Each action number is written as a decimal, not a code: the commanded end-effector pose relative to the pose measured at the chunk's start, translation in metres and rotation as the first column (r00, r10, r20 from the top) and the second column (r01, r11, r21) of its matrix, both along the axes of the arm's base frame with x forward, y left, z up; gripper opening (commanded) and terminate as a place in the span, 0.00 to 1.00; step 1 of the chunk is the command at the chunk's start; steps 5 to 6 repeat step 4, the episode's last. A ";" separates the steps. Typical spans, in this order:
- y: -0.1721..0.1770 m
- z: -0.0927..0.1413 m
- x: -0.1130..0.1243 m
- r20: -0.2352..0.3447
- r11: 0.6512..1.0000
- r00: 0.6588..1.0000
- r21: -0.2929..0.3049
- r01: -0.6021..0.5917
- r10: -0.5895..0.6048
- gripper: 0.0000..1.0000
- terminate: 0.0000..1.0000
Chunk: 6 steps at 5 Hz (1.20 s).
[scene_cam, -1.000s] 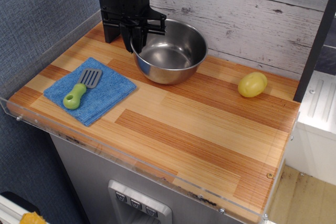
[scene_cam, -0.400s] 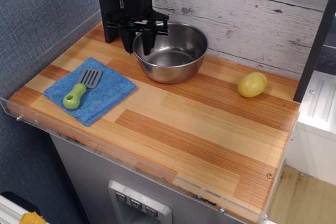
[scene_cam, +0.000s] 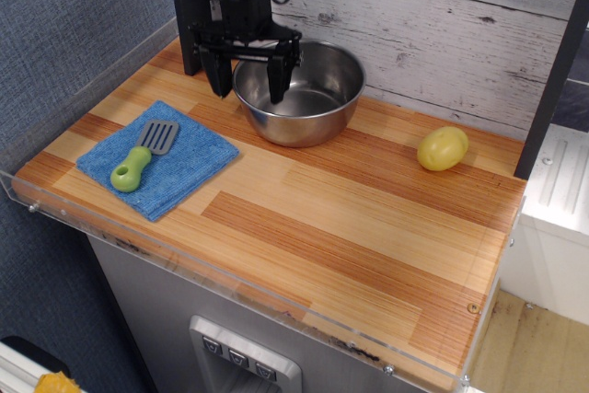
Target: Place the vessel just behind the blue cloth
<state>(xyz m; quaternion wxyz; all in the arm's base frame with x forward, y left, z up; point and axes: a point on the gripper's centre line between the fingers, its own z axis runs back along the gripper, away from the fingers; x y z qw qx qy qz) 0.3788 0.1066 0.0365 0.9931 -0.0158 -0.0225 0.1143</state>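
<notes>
Your bowl (scene_cam: pixel 302 92) sits flat on the table (scene_cam: pixel 350 227) near the back wall, behind the cloth (scene_cam: pixel 175 170) and somewhat to its right; a strip of bare wood shows between the two, so they are near but not touching. The cloth lies at the front left with a spatula (scene_cam: pixel 144 156) resting on top of it; a yellow potato-like thing (scene_cam: pixel 443 148) sits well apart on the right, out of the way.

Your claw (scene_cam: pixel 247 80) hangs over the bowl's left rim with its fingers spread wide; one finger stands outside the rim on the left, the other hangs inside the bowl; it grips nothing that you can see, and the rim runs between the two fingers without being pinched.

By my reading, the placing itself is done or very close to it: the bowl rests on the table on its own, upright, in the zone behind the cloth. You may judge that it stands a little far to the right of the cloth's middle; whether that counts as "just behind" is your call. What is left, I think, is only to lift the claw clear of the rim without knocking the bowl; go straight up, since the inner finger is close to the wall of the bowl.
</notes>
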 end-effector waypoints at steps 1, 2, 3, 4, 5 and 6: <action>-0.005 0.065 -0.007 0.142 0.997 0.990 0.079 0.004 -0.015 1.00 0.00; -0.005 0.065 -0.007 0.142 0.997 0.990 0.079 0.004 -0.015 1.00 0.00; -0.005 0.065 -0.007 0.142 0.997 0.990 0.079 0.004 -0.015 1.00 0.00; -0.005 0.065 -0.007 0.142 0.997 0.990 0.079 0.004 -0.015 1.00 1.00; -0.005 0.065 -0.007 0.142 0.997 0.990 0.079 0.004 -0.015 1.00 1.00; -0.005 0.065 -0.007 0.142 0.997 0.990 0.079 0.004 -0.015 1.00 1.00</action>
